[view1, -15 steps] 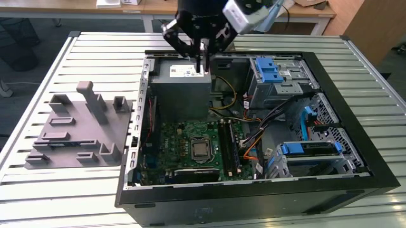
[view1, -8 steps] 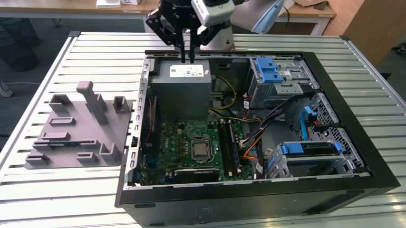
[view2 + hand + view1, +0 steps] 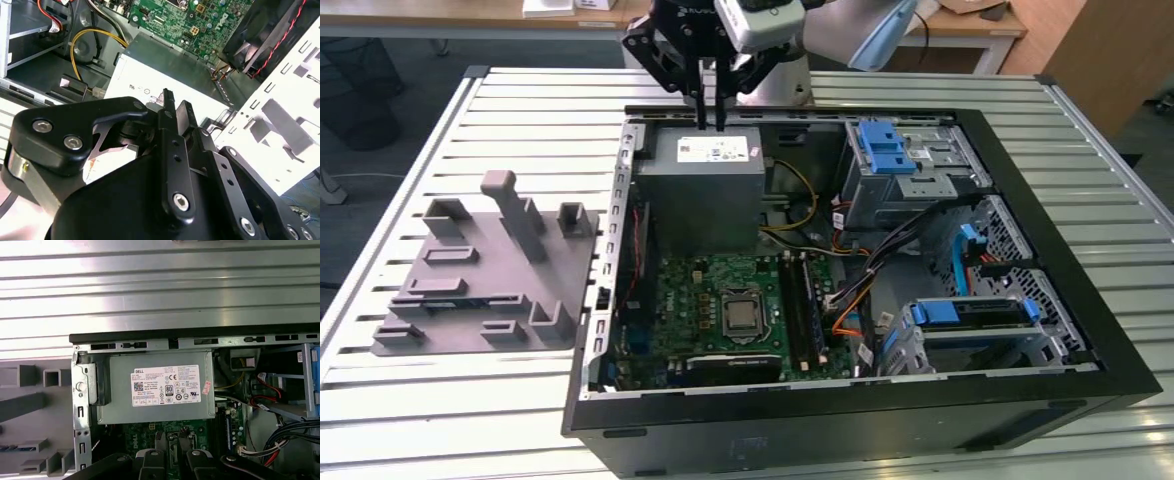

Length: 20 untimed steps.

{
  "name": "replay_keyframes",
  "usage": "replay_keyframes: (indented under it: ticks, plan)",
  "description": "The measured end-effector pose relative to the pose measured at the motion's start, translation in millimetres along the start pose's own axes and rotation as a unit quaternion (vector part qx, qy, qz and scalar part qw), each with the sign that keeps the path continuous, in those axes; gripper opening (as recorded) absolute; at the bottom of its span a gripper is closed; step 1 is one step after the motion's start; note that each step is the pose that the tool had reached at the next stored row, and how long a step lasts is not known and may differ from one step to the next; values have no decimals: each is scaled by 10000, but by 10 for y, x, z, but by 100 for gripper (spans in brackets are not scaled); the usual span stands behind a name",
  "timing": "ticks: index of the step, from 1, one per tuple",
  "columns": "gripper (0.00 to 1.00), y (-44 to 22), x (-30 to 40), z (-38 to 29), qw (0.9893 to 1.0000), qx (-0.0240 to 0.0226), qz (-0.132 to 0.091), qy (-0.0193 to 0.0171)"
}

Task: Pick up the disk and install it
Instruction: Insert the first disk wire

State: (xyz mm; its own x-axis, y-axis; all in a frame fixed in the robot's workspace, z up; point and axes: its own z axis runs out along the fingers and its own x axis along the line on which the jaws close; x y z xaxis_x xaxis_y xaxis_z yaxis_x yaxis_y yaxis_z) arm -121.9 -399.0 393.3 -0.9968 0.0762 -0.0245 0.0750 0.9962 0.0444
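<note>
Your gripper (image 3: 710,122) is hovering above the power supply (image 3: 707,190), jaws closed on nothing. The disk (image 3: 977,313) is sitting inside the computer case (image 3: 854,415), toward the exterior view's right, well apart.

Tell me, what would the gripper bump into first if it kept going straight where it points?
Most likely the grey power-supply box, near its white sticker. The gripper points down right over it in the exterior view, though how high above is unclear.
</note>
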Motion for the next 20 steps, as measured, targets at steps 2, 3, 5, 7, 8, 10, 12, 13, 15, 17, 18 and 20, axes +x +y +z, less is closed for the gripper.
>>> replay_keyframes:
  ticks: [2,3,5,7,8,10,12,13,15,17,18,20]
  plan:
    - [24,0,0,0,10000,0,0,0]
    - [24,0,0,0,10000,0,0,0]
    - [24,1,-11,0,10000,0,0,1]
    - [24,3,-33,1,10000,0,0,0]
    - [24,4,-47,1,10000,0,0,0]
    - [24,6,-71,2,10000,0,0,0]
    - [24,9,-110,3,10000,0,1,0]
    - [24,11,-139,4,10000,0,0,0]
    - [24,13,-177,5,10000,0,0,0]
    - [24,15,-198,5,10000,0,0,0]
    - [24,16,-208,5,10000,0,0,0]
    - [24,18,-230,6,10000,0,1,0]
